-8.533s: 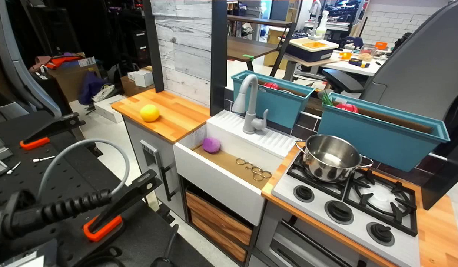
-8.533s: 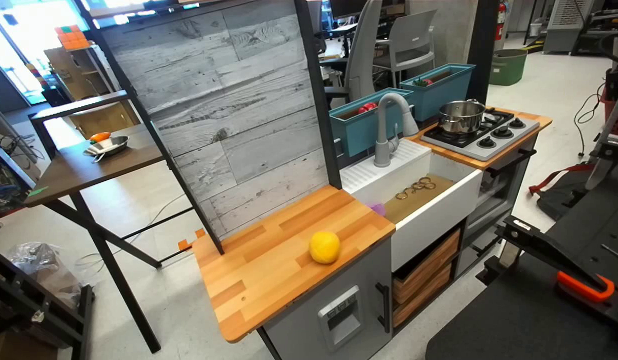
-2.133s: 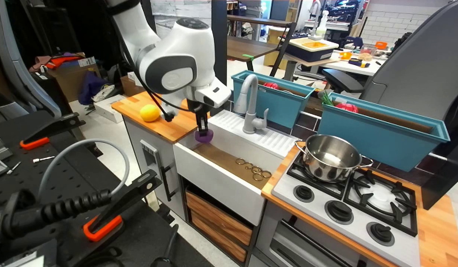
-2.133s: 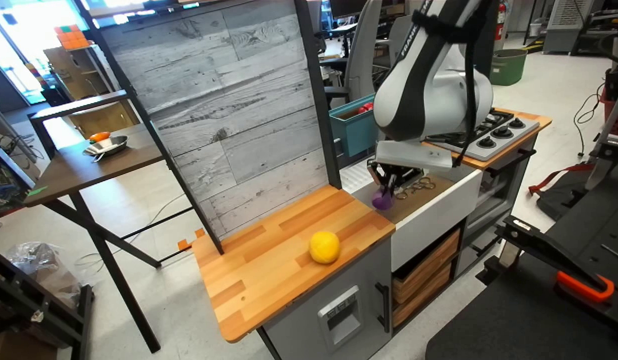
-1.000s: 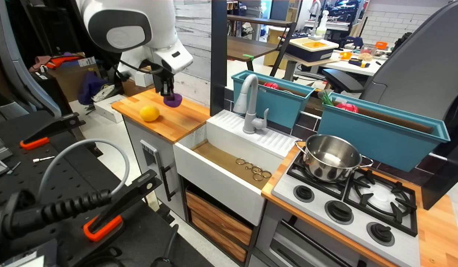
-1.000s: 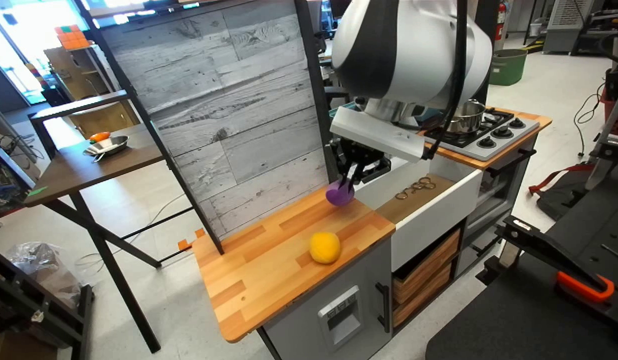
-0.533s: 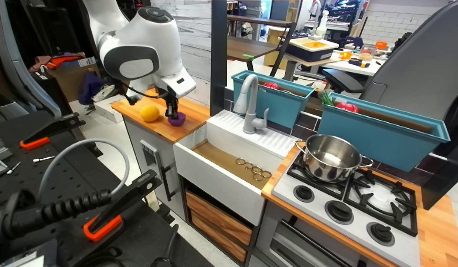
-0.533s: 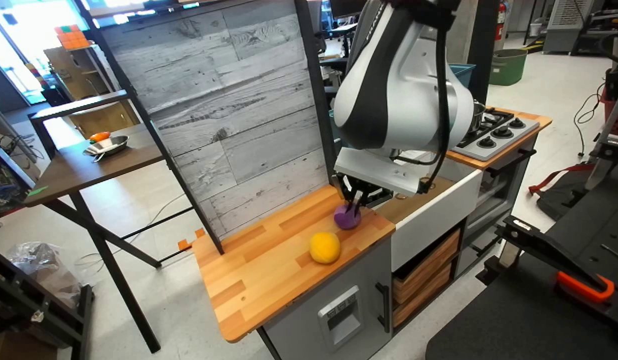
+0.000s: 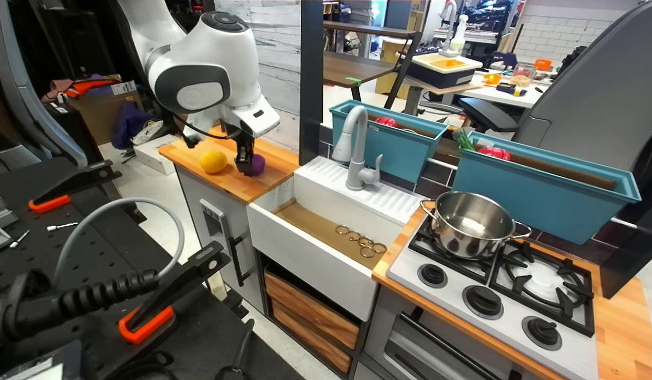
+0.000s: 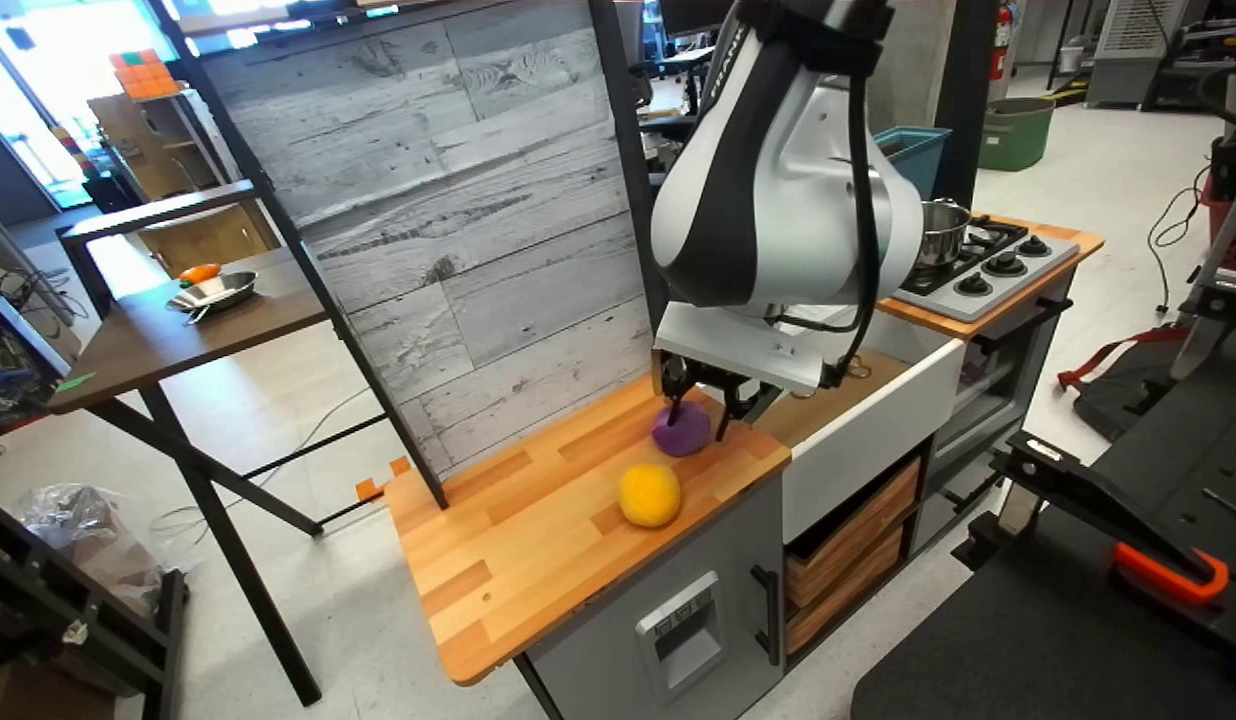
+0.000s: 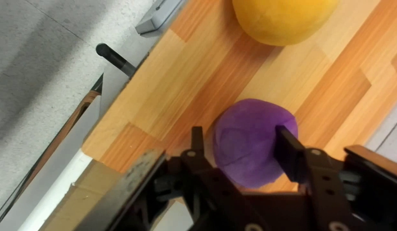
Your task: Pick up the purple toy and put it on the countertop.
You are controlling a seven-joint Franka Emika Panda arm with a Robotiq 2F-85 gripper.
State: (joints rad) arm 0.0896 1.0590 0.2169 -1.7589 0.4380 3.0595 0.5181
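Note:
The purple toy point(image 11: 246, 144) rests on the wooden countertop point(image 10: 538, 540), close to the end beside the sink. My gripper point(image 11: 238, 131) stands low over it with the jaws spread apart. In the wrist view the left finger point(image 11: 197, 138) is clear of the toy by a strip of wood, while the right finger point(image 11: 286, 154) overlaps its far side; whether that one touches cannot be made out. Both exterior views show the toy point(image 10: 683, 432) partly behind the fingers. A larger yellow toy point(image 10: 649, 495) sits on the same countertop, a short way off.
The white sink point(image 9: 310, 269) adjoins the countertop and has several metal rings point(image 9: 360, 241) inside. A grey faucet point(image 9: 356, 153) rises behind it. An upright wood-pattern panel point(image 10: 458, 250) borders the countertop's back. A steel pot point(image 9: 468, 227) stands on the stove.
The purple toy was carried out of the sink and lowered onto the countertop. Over the last half second the jaws opened and let it go; the arm shifted only slightly.

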